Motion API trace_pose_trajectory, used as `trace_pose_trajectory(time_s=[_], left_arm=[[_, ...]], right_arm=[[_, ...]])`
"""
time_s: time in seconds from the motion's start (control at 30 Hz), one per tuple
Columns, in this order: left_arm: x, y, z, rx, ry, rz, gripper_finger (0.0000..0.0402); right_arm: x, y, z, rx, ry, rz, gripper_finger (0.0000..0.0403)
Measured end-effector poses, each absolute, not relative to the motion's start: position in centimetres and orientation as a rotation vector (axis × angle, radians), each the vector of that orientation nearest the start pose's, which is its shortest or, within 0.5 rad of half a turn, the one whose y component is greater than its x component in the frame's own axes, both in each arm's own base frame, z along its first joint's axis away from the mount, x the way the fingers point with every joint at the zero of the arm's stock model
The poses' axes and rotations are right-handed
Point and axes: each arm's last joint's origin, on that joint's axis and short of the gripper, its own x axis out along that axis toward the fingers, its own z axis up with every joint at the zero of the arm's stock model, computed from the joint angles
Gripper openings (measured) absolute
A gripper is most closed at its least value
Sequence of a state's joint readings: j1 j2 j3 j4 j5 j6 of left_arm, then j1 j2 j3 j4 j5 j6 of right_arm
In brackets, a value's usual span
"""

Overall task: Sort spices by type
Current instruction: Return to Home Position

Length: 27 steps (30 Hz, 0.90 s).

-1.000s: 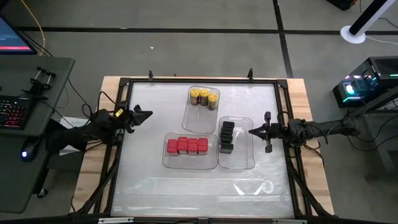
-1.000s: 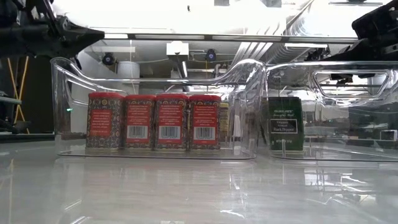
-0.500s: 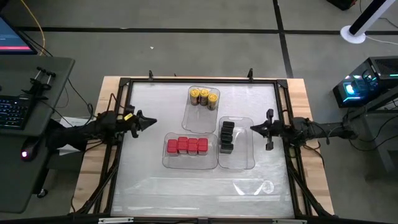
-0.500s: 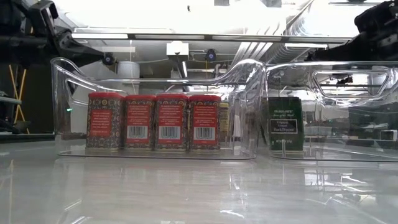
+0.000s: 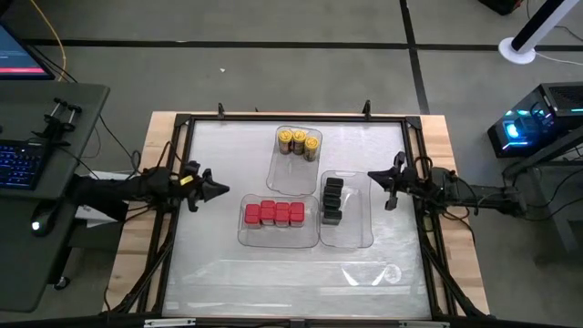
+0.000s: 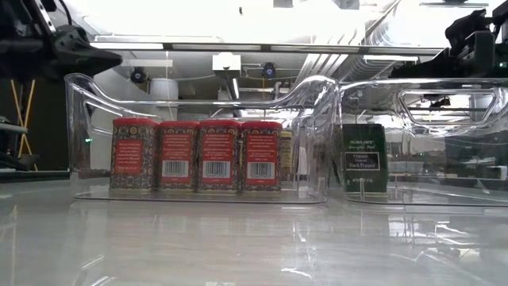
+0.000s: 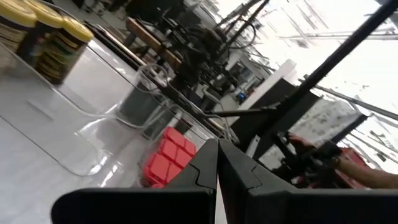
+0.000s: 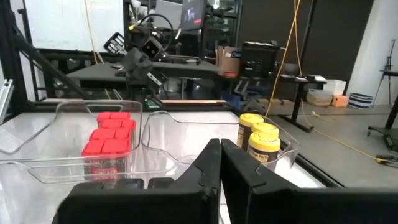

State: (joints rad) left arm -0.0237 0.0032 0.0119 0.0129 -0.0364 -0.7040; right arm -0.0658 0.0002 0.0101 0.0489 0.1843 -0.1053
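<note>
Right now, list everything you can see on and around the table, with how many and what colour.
far tray: one, clear, far middle of the table
left tray: one, clear, nearer, beside the right tray
right tray: one, clear, nearer, right of centre
yellow-lidded jars: at least three, yellow lids, in the far tray
red tins: eight, red, in two rows in the left tray
dark tins: four, dark, in a line in the right tray
table: one, glossy white top, wood edges
keyboard: one, blue-lit, desk left of the table
left gripper: dark, shut, empty, left of the left tray
right gripper: dark, shut, empty, at the right tray's far right corner
</note>
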Motion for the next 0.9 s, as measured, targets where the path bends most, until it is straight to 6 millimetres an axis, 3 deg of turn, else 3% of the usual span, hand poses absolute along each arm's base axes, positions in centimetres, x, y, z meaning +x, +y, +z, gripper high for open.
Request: trace_pose_trajectory(time_s=[0.73, 0.8, 0.9], left_arm=[[9.71, -0.35, 16.85, -0.704, -0.017, -0.016, 0.0000], [9.71, -0.36, 16.83, -0.624, -0.014, -0.020, 0.0000], [9.71, -0.38, 16.89, -0.347, -0.022, -0.029, 0.0000]], right_arm=[[9.68, -1.17, 17.03, -0.102, -0.030, -0.252, 0.0001], [9.68, -1.17, 17.03, -0.102, -0.030, -0.252, 0.0001], [9.68, -1.17, 17.03, -0.102, -0.031, -0.252, 0.0001]])
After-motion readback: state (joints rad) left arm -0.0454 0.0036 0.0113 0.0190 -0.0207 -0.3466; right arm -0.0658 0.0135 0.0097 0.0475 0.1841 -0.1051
